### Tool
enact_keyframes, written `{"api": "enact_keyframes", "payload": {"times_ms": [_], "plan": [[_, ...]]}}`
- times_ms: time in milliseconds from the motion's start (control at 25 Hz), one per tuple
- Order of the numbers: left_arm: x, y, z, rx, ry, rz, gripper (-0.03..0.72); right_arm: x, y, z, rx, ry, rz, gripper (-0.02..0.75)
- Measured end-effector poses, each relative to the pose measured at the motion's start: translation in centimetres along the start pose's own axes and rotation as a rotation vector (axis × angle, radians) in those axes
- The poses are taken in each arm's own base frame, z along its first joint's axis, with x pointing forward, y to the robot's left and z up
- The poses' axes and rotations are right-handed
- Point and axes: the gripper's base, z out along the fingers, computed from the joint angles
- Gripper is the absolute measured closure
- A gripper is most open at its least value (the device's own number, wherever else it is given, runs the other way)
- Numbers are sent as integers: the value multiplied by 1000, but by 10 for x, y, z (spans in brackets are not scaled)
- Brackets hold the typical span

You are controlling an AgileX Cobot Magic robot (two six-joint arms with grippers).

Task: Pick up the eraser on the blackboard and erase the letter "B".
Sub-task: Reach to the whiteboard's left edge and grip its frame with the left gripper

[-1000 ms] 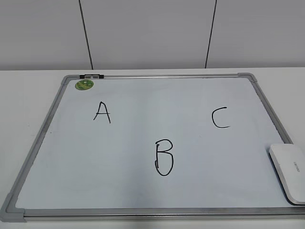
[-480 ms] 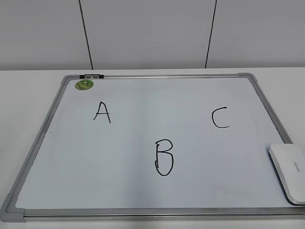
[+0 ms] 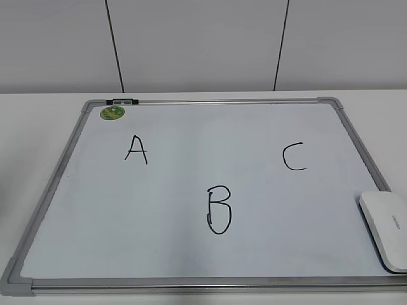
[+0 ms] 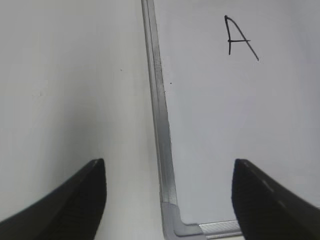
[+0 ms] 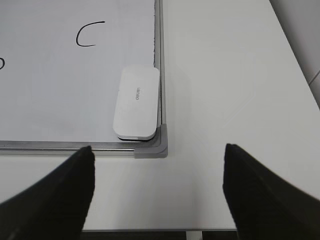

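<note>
The blackboard point(image 3: 191, 184) is a white dry-erase board with a grey frame, lying flat on the white table. The black letter "B" point(image 3: 219, 210) is at its near middle, with "A" point(image 3: 136, 150) to the left and "C" point(image 3: 294, 157) to the right. The white eraser point(image 3: 385, 230) lies on the board's near right corner; it also shows in the right wrist view point(image 5: 136, 102). My right gripper point(image 5: 158, 172) is open and empty, above the table just in front of that corner. My left gripper point(image 4: 169, 187) is open and empty over the board's near left corner point(image 4: 175, 220). Neither gripper shows in the exterior view.
A green round sticker point(image 3: 112, 113) sits at the board's far left corner. Bare white table surrounds the board, with its front edge point(image 5: 150, 231) close below my right gripper. A grey panelled wall stands behind the table.
</note>
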Motion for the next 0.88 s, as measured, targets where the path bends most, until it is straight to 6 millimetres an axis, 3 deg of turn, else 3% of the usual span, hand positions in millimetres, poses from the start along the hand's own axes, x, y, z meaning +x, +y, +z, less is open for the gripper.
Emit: {"api": "enact_keyframes", "payload": {"times_ms": [360, 680, 880], "plan": [[-61, 9, 91, 3, 246, -27, 101, 0, 0, 0, 0, 0, 0, 145], [-76, 17, 169, 13, 439, -32, 160, 0, 0, 0, 0, 0, 0, 145], [-80, 22, 207, 18, 484, -20, 219, 0, 0, 0, 0, 0, 0, 146]]}}
